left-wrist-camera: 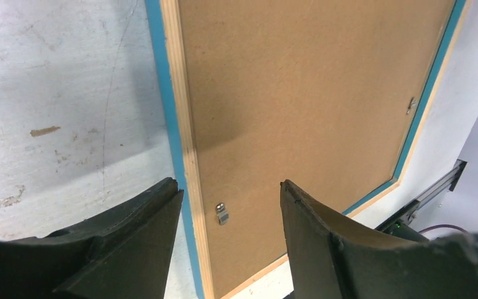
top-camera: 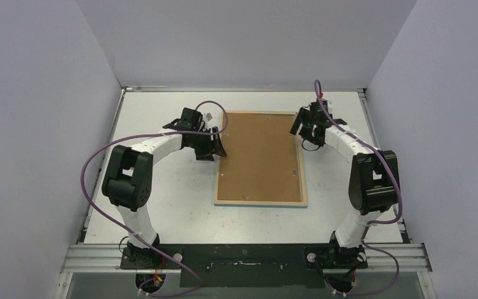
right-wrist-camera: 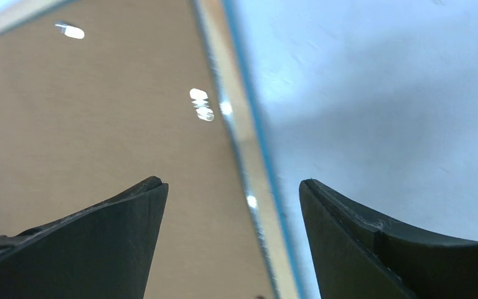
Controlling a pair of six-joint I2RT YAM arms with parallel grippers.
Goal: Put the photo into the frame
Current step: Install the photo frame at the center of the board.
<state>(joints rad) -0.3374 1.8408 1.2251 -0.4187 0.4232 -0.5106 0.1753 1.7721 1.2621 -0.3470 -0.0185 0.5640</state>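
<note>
Item: the frame (top-camera: 260, 202) — face down, mid-table (top-camera: 162, 187), brown backing board (top-camera: 260, 156) up. Your left gripper (left-wrist-camera: 230, 190), jaws spread, straddles its 10 o'clock edge; right gripper (right-wrist-camera: 231, 182), jaws spread, straddles its 2 o'clock edge.

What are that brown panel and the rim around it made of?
The brown panel looks like matte hardboard or fibreboard: flat, speckled, grainless. The rim seems pale bare wood, faintly grained, with a bright blue painted outer edge. Its clip looks like shiny metal.

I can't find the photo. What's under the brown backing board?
Only the wooden rim of the frame shows around the backing board. Anything beneath it is covered; no photo is visible.
</note>
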